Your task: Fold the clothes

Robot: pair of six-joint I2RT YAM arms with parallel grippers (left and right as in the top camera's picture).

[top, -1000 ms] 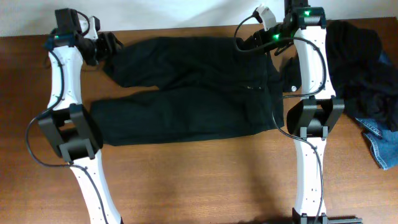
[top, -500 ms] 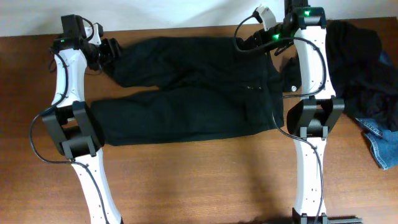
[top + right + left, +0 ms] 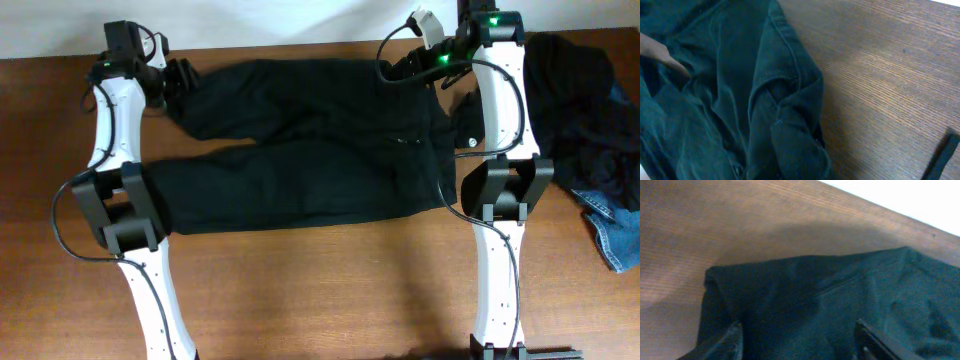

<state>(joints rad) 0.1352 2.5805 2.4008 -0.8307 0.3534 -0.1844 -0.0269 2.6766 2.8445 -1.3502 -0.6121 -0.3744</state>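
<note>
Grasping looks to be the step in hand: black trousers (image 3: pixel 300 150) lie across the far half of the table (image 3: pixel 330 300), legs to the left and waistband to the right. The left gripper (image 3: pixel 800 341) is poised at the far leg's hem, jaws spread either side of the cloth. The right gripper (image 3: pixel 415 68) sits at the waistband's far corner, jaws pressed together, though I cannot tell whether they pinch cloth. Next, I judge, the left jaws must close on the hem so both far corners can be drawn nearward together.
</note>
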